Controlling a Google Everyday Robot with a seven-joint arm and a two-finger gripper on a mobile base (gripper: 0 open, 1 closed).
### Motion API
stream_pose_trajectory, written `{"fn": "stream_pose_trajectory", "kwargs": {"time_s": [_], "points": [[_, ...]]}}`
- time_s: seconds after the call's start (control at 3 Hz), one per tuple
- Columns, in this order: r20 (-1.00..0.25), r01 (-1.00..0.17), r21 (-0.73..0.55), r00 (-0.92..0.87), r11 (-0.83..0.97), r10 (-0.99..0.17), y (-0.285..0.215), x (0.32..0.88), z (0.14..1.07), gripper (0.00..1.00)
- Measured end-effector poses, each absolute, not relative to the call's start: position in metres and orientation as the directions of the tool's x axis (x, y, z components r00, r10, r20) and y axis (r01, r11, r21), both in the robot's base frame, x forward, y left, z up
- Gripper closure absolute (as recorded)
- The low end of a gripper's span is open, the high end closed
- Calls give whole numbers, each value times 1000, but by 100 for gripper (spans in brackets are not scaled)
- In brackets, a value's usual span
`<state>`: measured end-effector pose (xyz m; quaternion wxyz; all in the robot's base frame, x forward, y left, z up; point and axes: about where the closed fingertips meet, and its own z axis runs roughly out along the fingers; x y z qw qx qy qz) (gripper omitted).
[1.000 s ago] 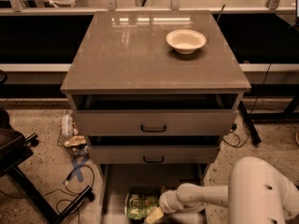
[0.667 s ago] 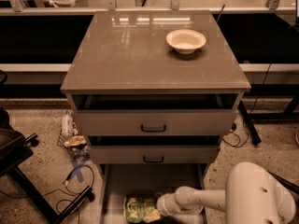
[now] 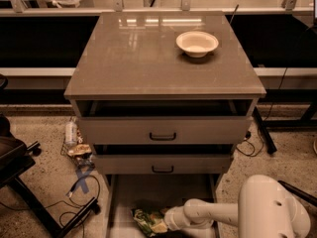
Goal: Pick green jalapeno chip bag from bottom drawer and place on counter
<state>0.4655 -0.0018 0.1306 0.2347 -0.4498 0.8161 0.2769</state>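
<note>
The green jalapeno chip bag (image 3: pixel 147 220) lies crinkled in the open bottom drawer (image 3: pixel 163 190), near its front left. My white arm reaches in from the lower right, and the gripper (image 3: pixel 166 221) is right against the bag's right edge. The counter (image 3: pixel 148 58) is the glossy grey-brown top of the cabinet above.
A white bowl (image 3: pixel 197 43) sits on the counter at the back right. The two upper drawers (image 3: pixel 163 130) stand slightly pulled out above the bottom one. Cables and litter (image 3: pixel 79 152) lie on the floor at the left, beside a black chair base (image 3: pixel 29 192).
The arm has pushed further left into the bottom drawer, bringing the gripper up against the chip bag. The bag has stayed about where it was.
</note>
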Motion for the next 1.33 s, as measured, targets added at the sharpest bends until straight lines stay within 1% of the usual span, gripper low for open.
{"fn": "stream_pose_trajectory", "kwargs": {"time_s": [0.33, 0.67, 1.0, 1.33], "points": [[-632, -864, 243, -485, 440, -604, -1, 464, 130, 98], [-632, -864, 244, -486, 440, -604, 0, 464, 130, 100], [-649, -867, 254, -481, 428, -589, 4, 461, 133, 100], [-695, -867, 273, -477, 416, -538, 4, 457, 167, 100]]}}
